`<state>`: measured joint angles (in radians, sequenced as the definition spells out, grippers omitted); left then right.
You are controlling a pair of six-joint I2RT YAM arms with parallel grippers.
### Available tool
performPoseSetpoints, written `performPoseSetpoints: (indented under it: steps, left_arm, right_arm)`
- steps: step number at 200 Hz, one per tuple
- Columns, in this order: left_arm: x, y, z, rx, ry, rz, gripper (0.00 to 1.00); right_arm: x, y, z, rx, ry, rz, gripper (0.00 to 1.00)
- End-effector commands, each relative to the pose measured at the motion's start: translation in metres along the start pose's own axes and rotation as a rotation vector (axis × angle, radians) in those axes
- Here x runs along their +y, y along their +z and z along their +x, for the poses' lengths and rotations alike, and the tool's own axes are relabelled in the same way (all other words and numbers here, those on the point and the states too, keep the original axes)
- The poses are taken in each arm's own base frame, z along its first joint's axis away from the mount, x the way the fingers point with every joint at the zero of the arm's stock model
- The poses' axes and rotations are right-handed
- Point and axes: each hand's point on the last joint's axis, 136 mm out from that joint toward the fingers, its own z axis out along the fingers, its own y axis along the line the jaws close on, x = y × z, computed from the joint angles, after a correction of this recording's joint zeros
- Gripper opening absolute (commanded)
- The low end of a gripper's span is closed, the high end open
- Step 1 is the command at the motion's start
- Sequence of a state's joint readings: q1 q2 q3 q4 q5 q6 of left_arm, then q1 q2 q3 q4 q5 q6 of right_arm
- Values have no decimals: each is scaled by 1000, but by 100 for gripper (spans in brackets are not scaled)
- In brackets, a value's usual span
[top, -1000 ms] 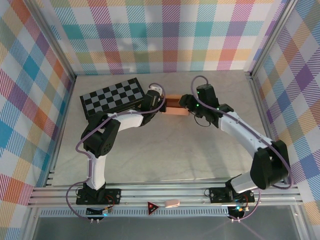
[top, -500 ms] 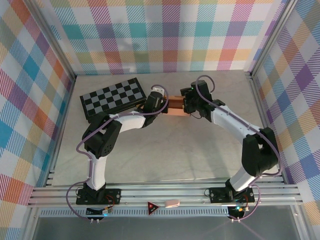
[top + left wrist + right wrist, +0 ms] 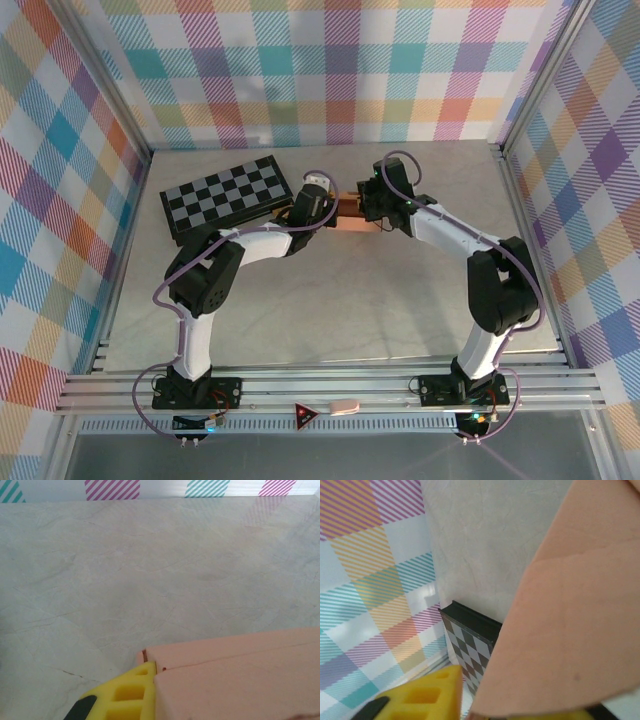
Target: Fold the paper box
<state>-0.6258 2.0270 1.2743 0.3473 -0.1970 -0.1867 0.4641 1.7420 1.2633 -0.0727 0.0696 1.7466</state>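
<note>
The salmon paper box point(image 3: 349, 212) lies on the table between my two grippers, right of the checkered board. My left gripper point(image 3: 322, 203) is at its left end. In the left wrist view one yellow finger point(image 3: 122, 695) presses against the box point(image 3: 240, 675), whose card hides the other finger, so the gripper point(image 3: 159, 680) is shut on the box's edge. My right gripper point(image 3: 371, 206) is at the box's right end. In the right wrist view a box flap point(image 3: 570, 620) stands between the yellow fingers point(image 3: 422, 700), the gripper point(image 3: 470, 705) closing on it.
The black-and-grey checkered board point(image 3: 228, 193) lies at the back left, close behind the left gripper; its edge also shows in the right wrist view point(image 3: 470, 640). Plaid walls enclose the table on three sides. Bare marbled tabletop point(image 3: 340, 300) stretches in front of the box.
The right arm swung left and its wrist came over the box's right end; its jaws narrowed onto the flap. The left gripper stayed shut at the box's left end.
</note>
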Motion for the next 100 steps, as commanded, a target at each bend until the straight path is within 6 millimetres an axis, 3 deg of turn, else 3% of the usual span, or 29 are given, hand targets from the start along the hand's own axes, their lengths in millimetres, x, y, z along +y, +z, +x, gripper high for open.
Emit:
performPoseSetpoints:
  steps: [1,32,66,72,100]
  left_arm:
    - [0,0,34,118,30,-24,2]
    - [3,-12,29,140,-42,-50,32]
    - [2,-50,36,191,-173,-14,48]
    - [2,-58,39,205,-197,-11,57]
    - [3,-91,51,274,-273,11,59]
  right_arm:
    - [4,-5,0,4,18,2,18]
    - [-24,0,-2,29,18,47,5]
    - [-49,-5,0,57,-9,70,3]
    - [-52,-6,-2,55,-14,66,2]
    - [-72,-7,-6,60,-29,84,2]
